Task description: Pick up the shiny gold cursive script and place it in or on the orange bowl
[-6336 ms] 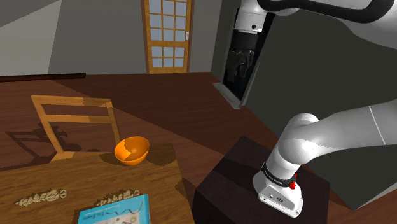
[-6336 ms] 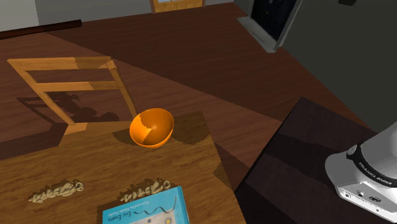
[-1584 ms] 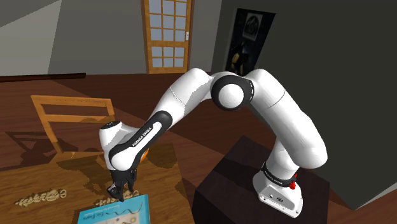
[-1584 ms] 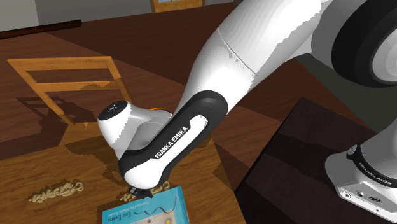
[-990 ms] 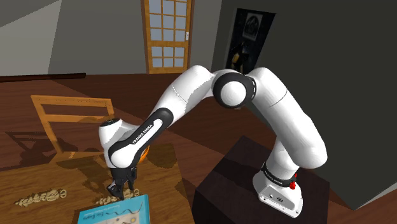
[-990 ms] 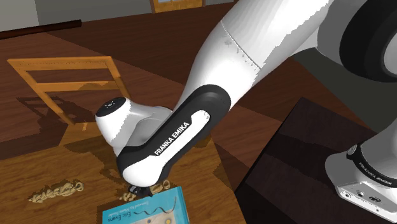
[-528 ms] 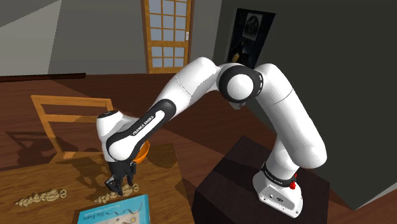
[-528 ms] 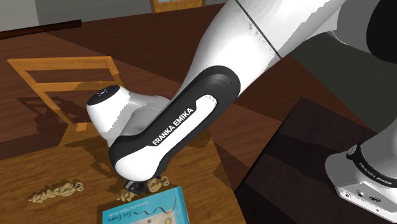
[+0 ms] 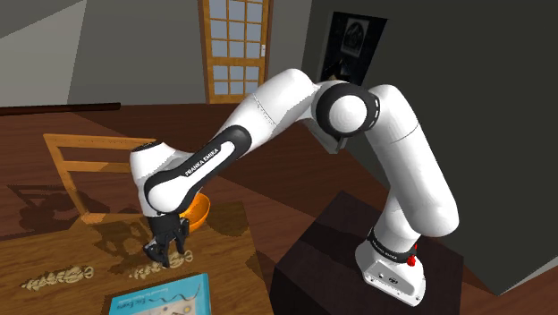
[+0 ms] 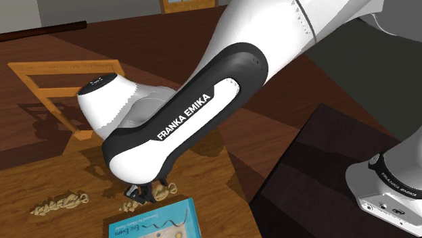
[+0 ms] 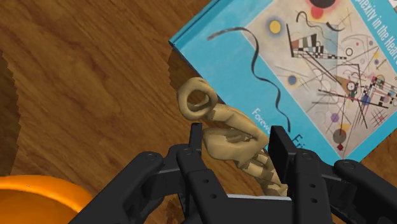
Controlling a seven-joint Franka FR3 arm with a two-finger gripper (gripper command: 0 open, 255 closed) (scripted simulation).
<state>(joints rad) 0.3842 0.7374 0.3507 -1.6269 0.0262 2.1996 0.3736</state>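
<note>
i am clasping the gold script (image 11: pixel 226 137) in my gripper (image 11: pixel 236 145), fingers pressing on its middle, its long axis running from the corner of the blue book (image 11: pixel 305 70) toward my palm. it seems to be hanging just above the table (image 11: pixel 95 76). the orange bowl (image 11: pixel 38 198) is waiting nearby, on the side opposite the book.

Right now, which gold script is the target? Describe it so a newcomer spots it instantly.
On the wooden table, find the blue book at the near edge. Just past its corner, toward the orange bowl, is the gold script, clasped by the black gripper. The second gold script lies alone, farther toward the shoulder view's left.
</note>
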